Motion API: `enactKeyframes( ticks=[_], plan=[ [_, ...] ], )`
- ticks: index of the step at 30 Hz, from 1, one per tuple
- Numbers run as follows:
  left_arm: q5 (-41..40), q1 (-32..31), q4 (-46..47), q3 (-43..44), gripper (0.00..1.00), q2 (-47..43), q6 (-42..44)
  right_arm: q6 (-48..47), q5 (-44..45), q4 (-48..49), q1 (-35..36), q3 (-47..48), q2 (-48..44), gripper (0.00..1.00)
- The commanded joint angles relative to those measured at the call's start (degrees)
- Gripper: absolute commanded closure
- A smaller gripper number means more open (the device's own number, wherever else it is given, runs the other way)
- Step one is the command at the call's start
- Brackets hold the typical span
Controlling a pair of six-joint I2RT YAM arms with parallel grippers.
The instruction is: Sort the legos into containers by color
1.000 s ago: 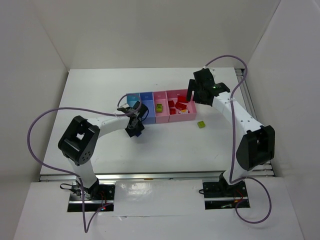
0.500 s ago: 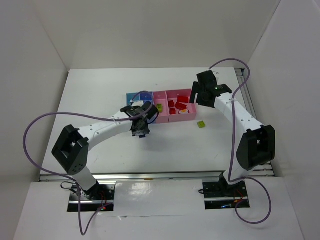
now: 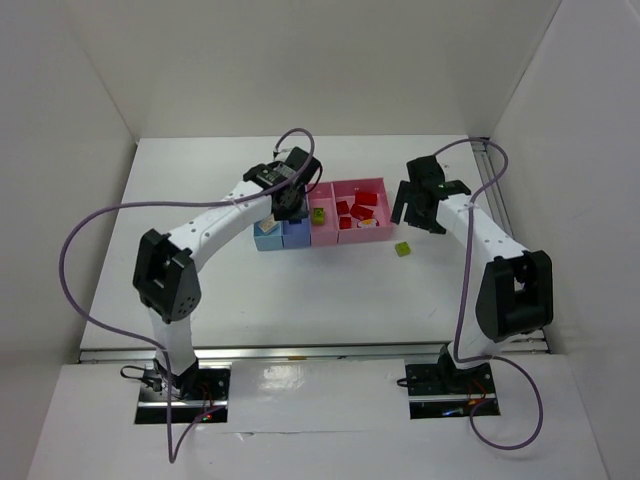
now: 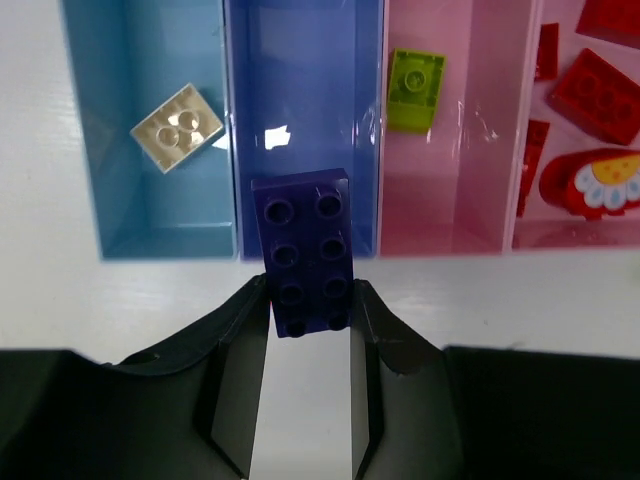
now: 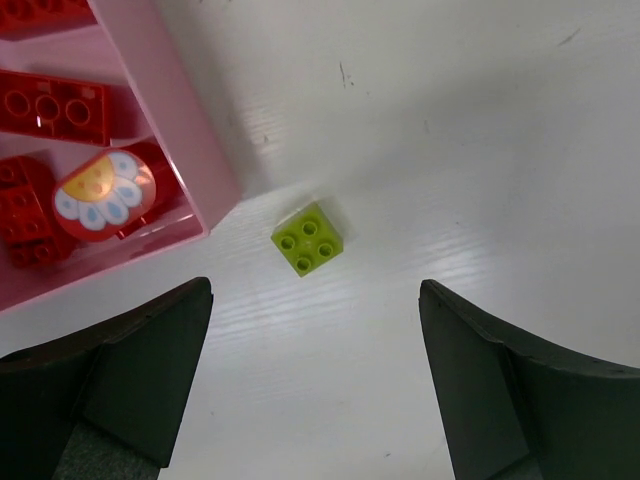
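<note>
My left gripper (image 4: 312, 300) is shut on the dark purple-blue lego (image 4: 306, 250), held over the near edge of the darker blue container (image 4: 300, 90). From the top view this gripper (image 3: 288, 203) hovers above the row of containers. A tan lego (image 4: 177, 127) lies in the light blue container (image 4: 100, 170). A yellow-green lego (image 4: 416, 90) lies in the pink container (image 4: 470, 170). Several red legos (image 4: 598, 92) and the red-and-white piece (image 4: 598, 185) fill the wider pink container (image 3: 362, 183). My right gripper (image 5: 315, 300) is open above a loose yellow-green lego (image 5: 308, 239) on the table.
White walls enclose the table (image 3: 330, 290) on three sides. The loose yellow-green lego (image 3: 402, 249) sits just right of the wider pink container's near corner. Purple cables (image 3: 100, 235) loop off both arms.
The left arm swung from in front of the containers to above them, carrying the dark purple-blue lego. The right gripper drew back from the wider pink container toward the loose yellow-green lego.
</note>
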Motion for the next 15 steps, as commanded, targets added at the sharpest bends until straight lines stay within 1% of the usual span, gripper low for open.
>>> enactKeyframes(
  ticks=[1, 3, 5, 7, 9, 10, 12, 14, 15],
  plan=[
    [2.07, 2.18, -0.22, 4.21, 0.88, 6.11, 3.71, 0.4, -1.36, 0.77, -0.05, -1.61, -2.91, 0.09],
    [1.46, 2.19, 0.3, 7.11, 0.87, 8.22, 4.23, 0.4, -1.36, 0.77, -0.66, -3.36, -3.53, 0.09],
    [1.46, 3.59, 0.31, 9.39, 0.85, 10.85, 4.24, 0.4, -1.89, 0.77, -0.67, -4.42, -4.06, 0.09],
    [1.46, 4.3, 0.31, 9.93, 0.74, 11.49, 3.71, 0.4, -2.58, 0.77, -0.67, -4.95, -4.06, 0.09],
    [1.46, 4.92, 0.31, 9.93, 0.59, 12.28, 3.71, 0.4, -3.29, 1.29, -0.67, -5.48, -4.06, 0.09],
    [1.46, 5.44, 0.31, 9.93, 0.45, 12.28, 3.71, 0.4, -3.29, 1.29, -0.67, -5.48, -3.45, 0.09],
    [1.98, 5.44, 0.31, 9.93, 0.3, 12.28, 4.23, -0.12, -4.0, 1.29, -0.67, -6.09, -2.92, 0.09],
    [2.59, 5.44, 0.31, 10.45, 0.27, 12.28, 5.46, -0.12, -4.61, 1.82, -0.67, -6.62, -2.22, 0.09],
    [3.12, 5.44, 0.31, 10.46, 0.27, 12.28, 5.47, -0.73, -5.31, 2.43, -0.67, -6.62, -1.34, 0.09]
  ],
)
